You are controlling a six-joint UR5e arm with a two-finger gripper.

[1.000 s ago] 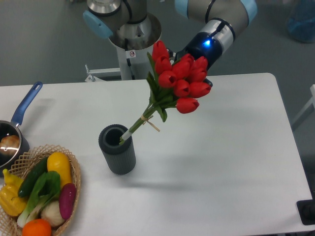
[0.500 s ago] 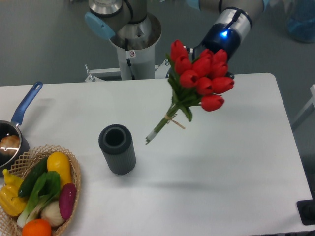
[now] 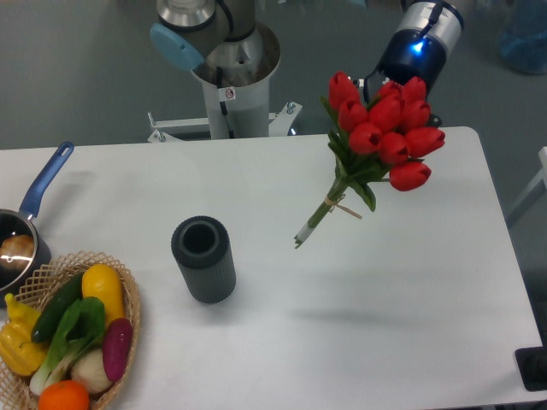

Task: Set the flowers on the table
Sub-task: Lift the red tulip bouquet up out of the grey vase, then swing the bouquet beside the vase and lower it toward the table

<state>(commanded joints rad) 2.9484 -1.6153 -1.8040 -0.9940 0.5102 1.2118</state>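
The flowers [image 3: 382, 141] are held in the air at the upper right of the frame, above the table [image 3: 402, 282], with the red heads uppermost and the tied stems slanting down to the left. The gripper [image 3: 395, 85] is located behind the blooms and is largely hidden by them; whether its fingers are clamped on the bunch cannot be told. A dark ribbed vase [image 3: 203, 258] stands upright at centre left. A wicker basket [image 3: 130, 320] of vegetables and a blue-handled pan [image 3: 26, 224] are positioned at the lower left.
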